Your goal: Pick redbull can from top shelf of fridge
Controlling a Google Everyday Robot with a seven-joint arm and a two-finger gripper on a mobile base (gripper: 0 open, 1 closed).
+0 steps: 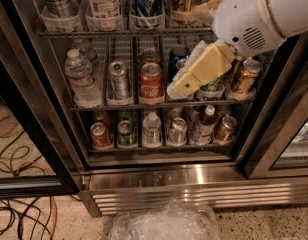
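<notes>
Camera view: The redbull can (147,1) stands upright in a clear tray on the top shelf (119,33) of the fridge (194,176), just right of a white printed can (104,1). The gripper (183,86) is below that shelf, in front of the middle rack, near a red cola can (151,81) on its left. The gripper is fully open.

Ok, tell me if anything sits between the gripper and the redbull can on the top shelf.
Nothing covers the redbull can. The gripper hangs lower right of it, before the middle rack, so the front wire of the top shelf and the can's clear tray cross the straight path. A white can stands close beside it.
</notes>
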